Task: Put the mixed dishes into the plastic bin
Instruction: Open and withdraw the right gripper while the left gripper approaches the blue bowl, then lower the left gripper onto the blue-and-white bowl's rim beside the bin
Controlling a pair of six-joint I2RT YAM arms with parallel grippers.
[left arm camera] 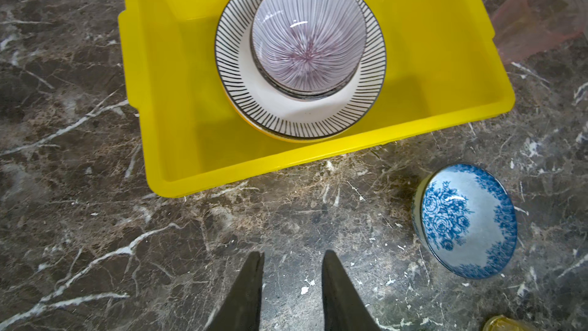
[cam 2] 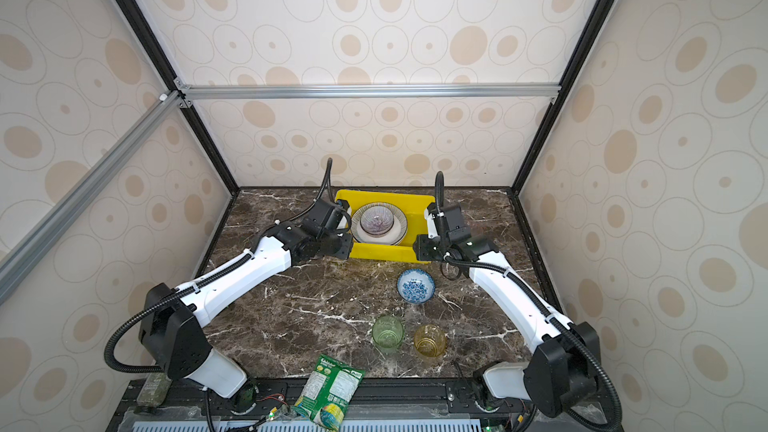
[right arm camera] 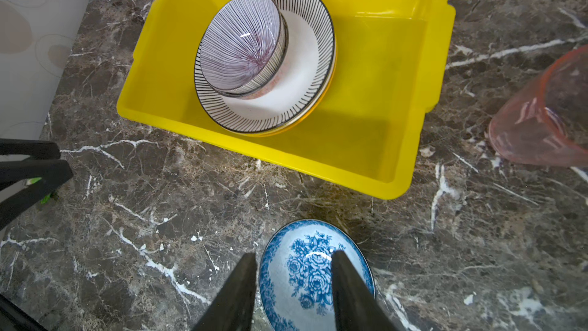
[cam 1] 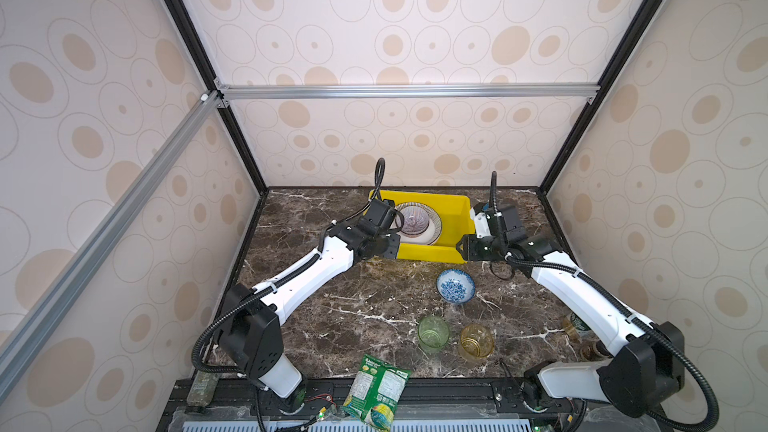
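The yellow plastic bin stands at the back middle of the table. In it a black-striped plate carries a purple-striped bowl. A blue floral bowl sits on the marble just in front of the bin. A green tumbler and an amber tumbler stand nearer the front. A pink tumbler lies right of the bin. My left gripper is open over bare marble by the bin's front left corner. My right gripper is open, its fingers high above the table by the bin's front right corner.
A green snack packet hangs over the table's front edge. A bottle lies at the front left, and another bottle lies under my right arm. Patterned walls close in the table on three sides.
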